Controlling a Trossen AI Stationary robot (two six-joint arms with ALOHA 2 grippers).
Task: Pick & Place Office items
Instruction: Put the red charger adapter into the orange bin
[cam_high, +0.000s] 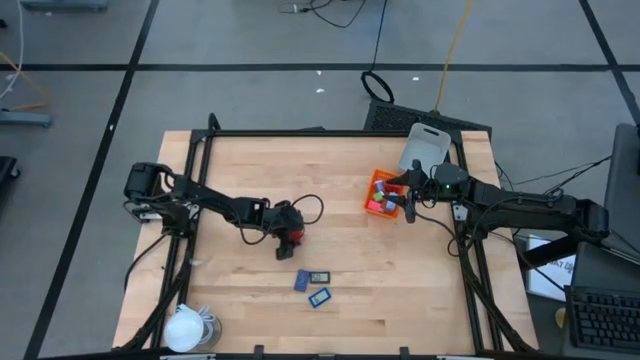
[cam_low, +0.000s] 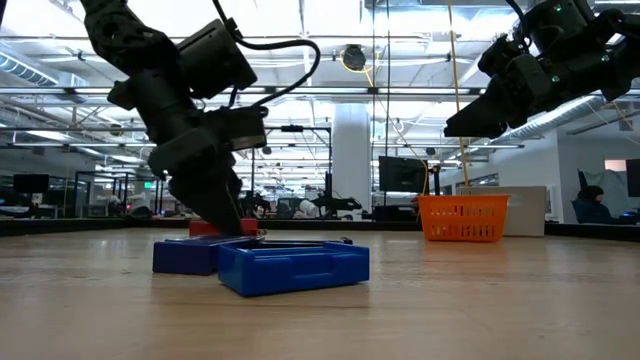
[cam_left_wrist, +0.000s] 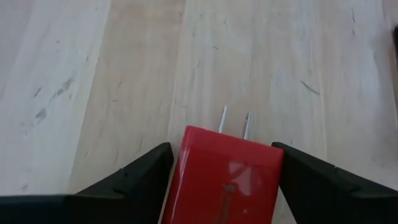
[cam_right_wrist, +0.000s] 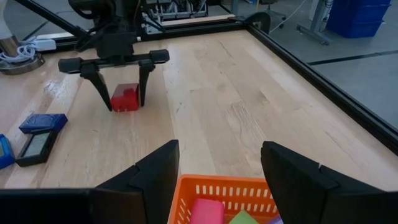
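Left end effector (cam_right_wrist: 120, 87) lowered, straddling red block (cam_right_wrist: 125, 98)

You have a glossy red plastic plug block (cam_left_wrist: 227, 180) with 2 shiny metal prongs (cam_left_wrist: 234, 122) on matt, scuffed wooden table (cam_left_wrist: 124, 81).

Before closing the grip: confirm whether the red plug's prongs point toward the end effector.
No. The red plug's two metal prongs point away, onto bare wood.

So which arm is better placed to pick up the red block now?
The left. The left gripper is open astride the red block on the table; the right gripper hovers over the orange basket.
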